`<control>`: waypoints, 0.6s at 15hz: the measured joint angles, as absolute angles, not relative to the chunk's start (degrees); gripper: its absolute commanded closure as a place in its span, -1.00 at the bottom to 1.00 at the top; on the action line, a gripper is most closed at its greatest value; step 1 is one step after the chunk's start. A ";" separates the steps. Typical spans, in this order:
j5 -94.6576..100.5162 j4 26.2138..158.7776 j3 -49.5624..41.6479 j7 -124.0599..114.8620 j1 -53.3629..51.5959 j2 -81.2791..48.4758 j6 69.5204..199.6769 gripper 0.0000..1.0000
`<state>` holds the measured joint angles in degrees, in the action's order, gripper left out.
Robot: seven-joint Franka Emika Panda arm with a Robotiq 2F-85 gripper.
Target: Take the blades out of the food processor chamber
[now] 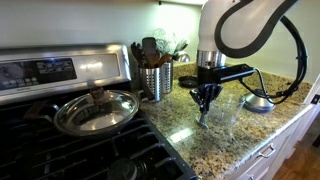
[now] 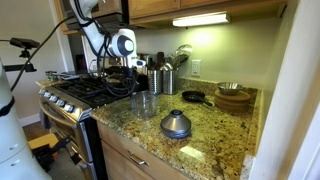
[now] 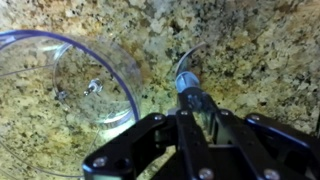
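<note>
In an exterior view, the pincer (image 1: 204, 103) is hanging over the speckled granite desk (image 1: 190, 142), pinching the upper end of the blades (image 1: 203, 117). Their lower end is pointing down at the stone, though whether it is touching cannot be told. The food processor chamber (image 1: 226, 112) is showing only faintly, just beside them. A silver dome (image 1: 258, 102) is lying further along the desk, and a steel utensil holder (image 1: 154, 82) is standing near the stove (image 1: 60, 150), where a lidded pan (image 1: 96, 110) is resting.

In an exterior view from the far end, the chamber (image 2: 145, 103) is standing upright near the stove, with the pincer (image 2: 134, 85) just beside it. The blades are too small to make out here. The dome (image 2: 176, 125) is sitting nearer the camera.

In the wrist view, the fingers (image 3: 150, 135) are pinching the grey spindle of the blades (image 3: 188, 85). These are hanging outside the chamber (image 3: 60, 100), over bare granite.
</note>
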<state>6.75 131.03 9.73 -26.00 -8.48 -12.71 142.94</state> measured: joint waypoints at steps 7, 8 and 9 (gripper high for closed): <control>6.66 131.26 9.70 -25.99 -9.52 -11.13 143.04 -0.90; 6.62 131.43 9.70 -25.99 -9.57 -10.46 143.03 -0.98; 6.39 131.57 9.69 -25.98 -9.57 -9.70 143.02 -0.99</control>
<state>6.39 131.57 9.69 -25.98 -9.57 -9.70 143.02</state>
